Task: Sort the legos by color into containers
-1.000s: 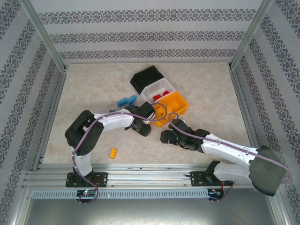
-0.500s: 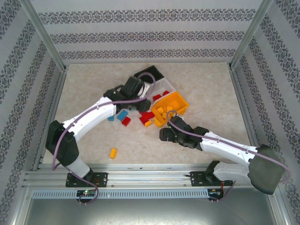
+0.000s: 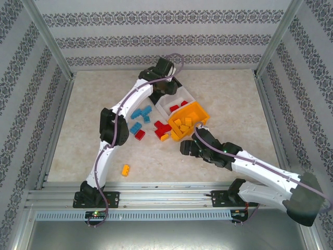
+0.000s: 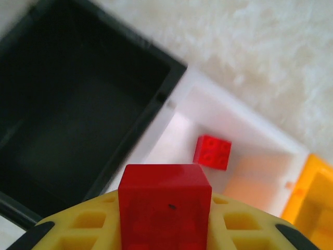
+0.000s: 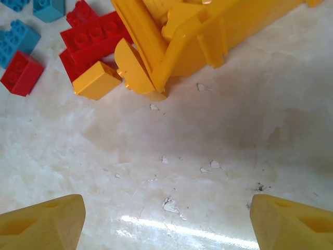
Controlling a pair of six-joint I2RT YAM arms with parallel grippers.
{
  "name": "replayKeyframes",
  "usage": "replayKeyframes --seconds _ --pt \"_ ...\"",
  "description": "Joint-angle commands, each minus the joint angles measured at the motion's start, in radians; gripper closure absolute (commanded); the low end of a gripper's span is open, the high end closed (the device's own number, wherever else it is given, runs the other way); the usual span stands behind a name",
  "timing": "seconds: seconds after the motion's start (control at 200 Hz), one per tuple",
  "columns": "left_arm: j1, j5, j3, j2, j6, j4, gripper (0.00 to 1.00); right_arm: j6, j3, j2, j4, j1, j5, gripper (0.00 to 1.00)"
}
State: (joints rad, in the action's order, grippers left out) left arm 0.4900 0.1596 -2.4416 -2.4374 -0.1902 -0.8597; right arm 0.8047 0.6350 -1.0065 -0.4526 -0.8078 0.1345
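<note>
Up over the bins, the left hand (image 4: 164, 232) is pinching a red brick (image 4: 164, 203), hanging right above the wall where the black bin (image 4: 67, 120) meets the white bin (image 4: 208, 104). A second red brick (image 4: 212, 152) lies inside the white one. Down front, the right hand (image 5: 169, 221) is spread wide, holding nothing, low over bare tabletop (image 5: 218, 151) near the orange bin (image 5: 218, 26). Loose on the tabletop beside that bin are red bricks (image 5: 93, 36), a yellow brick (image 5: 97, 79) and blue bricks (image 5: 18, 39).
</note>
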Motion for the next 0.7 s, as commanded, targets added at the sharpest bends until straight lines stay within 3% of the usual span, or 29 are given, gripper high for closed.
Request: replayKeyframes --seconds 0.0,0.145,0.26,0.38,0.54,0.699 --pt "0.013 0.032 -0.004 0.023 -0.003 -0.063 0.71 -0.008 0.005 0.005 -0.030 0.020 0.027 0.17" --pt "0.023 0.049 0.033 0.020 0.001 -0.055 0.70 -0.005 0.021 -0.040 -0.020 0.022 0.011 0.17" --pt "0.029 0.051 0.043 0.021 0.006 -0.081 0.54 0.001 0.052 -0.094 -0.010 0.027 0.001 0.17" --pt "0.032 0.045 0.110 0.079 0.003 -0.078 0.48 0.004 0.140 -0.229 -0.018 0.028 -0.029 0.17" --pt "0.032 0.025 0.390 0.299 -0.003 0.033 0.39 0.009 0.255 -0.409 0.024 0.008 -0.076 0.18" --pt "0.029 -0.025 0.717 0.543 -0.006 0.117 0.37 0.014 0.375 -0.562 0.038 -0.027 -0.095 0.20"
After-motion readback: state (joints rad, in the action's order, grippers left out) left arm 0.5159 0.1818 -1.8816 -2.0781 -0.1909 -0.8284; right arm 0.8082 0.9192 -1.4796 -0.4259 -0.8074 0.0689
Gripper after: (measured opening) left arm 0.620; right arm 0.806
